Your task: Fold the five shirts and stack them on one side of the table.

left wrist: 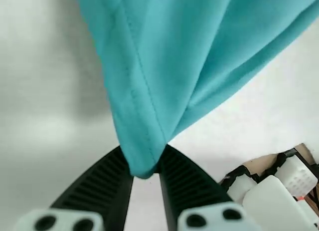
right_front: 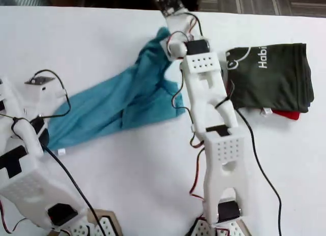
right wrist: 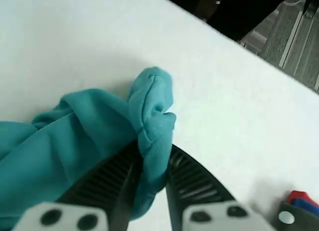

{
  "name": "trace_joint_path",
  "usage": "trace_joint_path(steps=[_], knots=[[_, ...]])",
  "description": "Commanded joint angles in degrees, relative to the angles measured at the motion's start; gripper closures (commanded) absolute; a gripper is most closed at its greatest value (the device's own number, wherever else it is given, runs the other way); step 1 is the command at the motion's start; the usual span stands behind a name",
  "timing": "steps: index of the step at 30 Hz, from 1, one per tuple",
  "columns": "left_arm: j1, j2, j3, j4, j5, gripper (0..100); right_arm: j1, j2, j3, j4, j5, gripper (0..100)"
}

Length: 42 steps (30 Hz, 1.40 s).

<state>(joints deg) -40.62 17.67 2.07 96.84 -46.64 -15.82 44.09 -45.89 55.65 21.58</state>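
**Pinching one teal shirt at both ends**

Both arms have hold of the same teal shirt [right_front: 117, 103], one at each end.

The left hand [left wrist: 144, 157] is nearly closed. Its two black ribbed fingers [left wrist: 107, 178] are pressed against a folded corner of the cloth, with only the thickness of the fabric between them. A stitched seam runs up the shirt from that pinch, and the cloth fans out wide beyond the fingertips, with the white worktop [left wrist: 45, 91] behind it.

The right hand [right wrist: 152, 156] is drawn in just as tightly. It is clamped on a bunched, twisted knot of teal cloth that bulges out past the fingertips. The rest of the shirt trails away to one side. This grip sits near the far edge of the worktop, where the dark floor shows beyond.

In the high view, the shirt runs as a long rumpled diagonal band. It goes from the near-left part of the worktop [right_front: 127, 169], by the left arm, up to the far middle, where the right arm's wrist hangs over it. I cannot tell how much of the cloth rests on the surface and how much is lifted.

On the right side of the worktop lies a folded dark green shirt [right_front: 270, 78]. A red shirt [right_front: 286, 114] is under it, showing as a thin strip at the near edge. This pile is just beside the right arm's forearm and apart from the teal cloth.
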Motion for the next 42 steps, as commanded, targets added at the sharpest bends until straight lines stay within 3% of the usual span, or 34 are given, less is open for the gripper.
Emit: trace_joint_path(steps=[1, 4, 6, 15, 20, 32, 42], knots=[[-0.3, -3.3, -0.1, -0.4, 0.0, 97, 1.3, -1.3, -3.3, 3.8, 0.1, 88.2], [-0.3, -3.3, -0.1, -0.4, 0.0, 97, 1.9, -5.3, -3.3, 9.6, -1.9, 76.5], [-0.3, -3.3, -0.1, -0.4, 0.0, 97, 2.1, -8.3, -3.3, 13.3, -1.9, 75.2], [0.0, -3.3, -0.3, -0.4, 0.0, 97, -2.8, -13.1, -2.6, 28.4, -1.8, 91.9], [0.0, -3.3, -0.2, -0.4, -0.1, 97, -8.5, -9.7, -2.6, 33.3, -1.7, 91.4], [0.0, -3.3, -0.1, -0.4, -0.1, 97, -8.2, 5.6, -3.2, 27.1, -1.8, 82.1], [-0.1, -3.3, -0.1, -0.4, -0.1, 97, 0.0, 6.1, -7.1, 21.4, -2.1, 82.0]])
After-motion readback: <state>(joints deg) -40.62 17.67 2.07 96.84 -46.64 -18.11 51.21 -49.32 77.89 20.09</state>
